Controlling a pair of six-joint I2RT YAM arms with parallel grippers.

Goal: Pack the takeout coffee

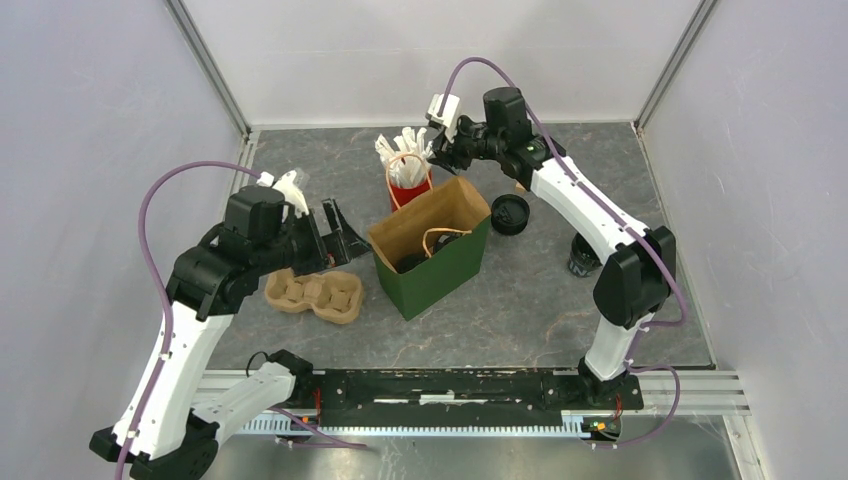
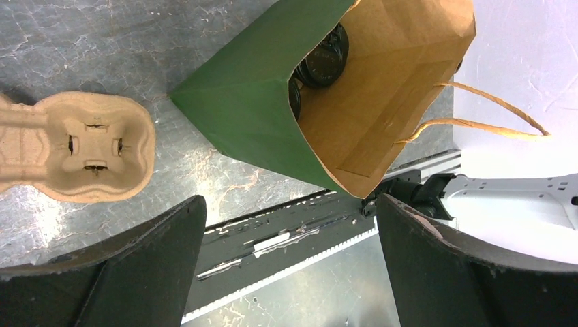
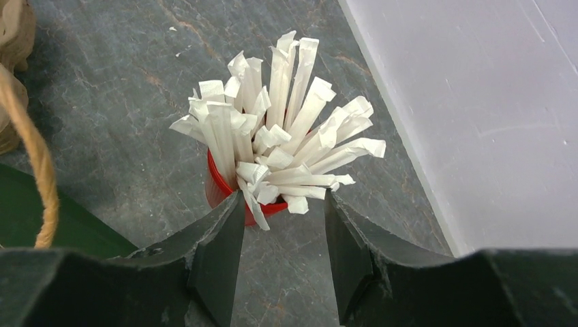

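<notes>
Table [image 1: 520, 300]: dark grey, stone look w/ pale veins, smooth, a bit shiny. Bag [image 1: 445, 270]: paper, green & matt outside, plain brown inside. Its handles [image 2: 477, 112] are rough twine. Cup tray [image 1: 313, 295], left: brown pulp card, rough, matt. Red cup [image 3: 218, 187], far: looks like smooth shiny plastic. Sticks [image 3: 279, 129] in it: white paper wraps, crinkly. Black lid [image 1: 510, 213]: smooth plastic. Fingers [image 3: 215, 259] of right gripper [image 3: 283, 197]: black matt plastic. Near rail [image 1: 450, 385]: metal.
</notes>
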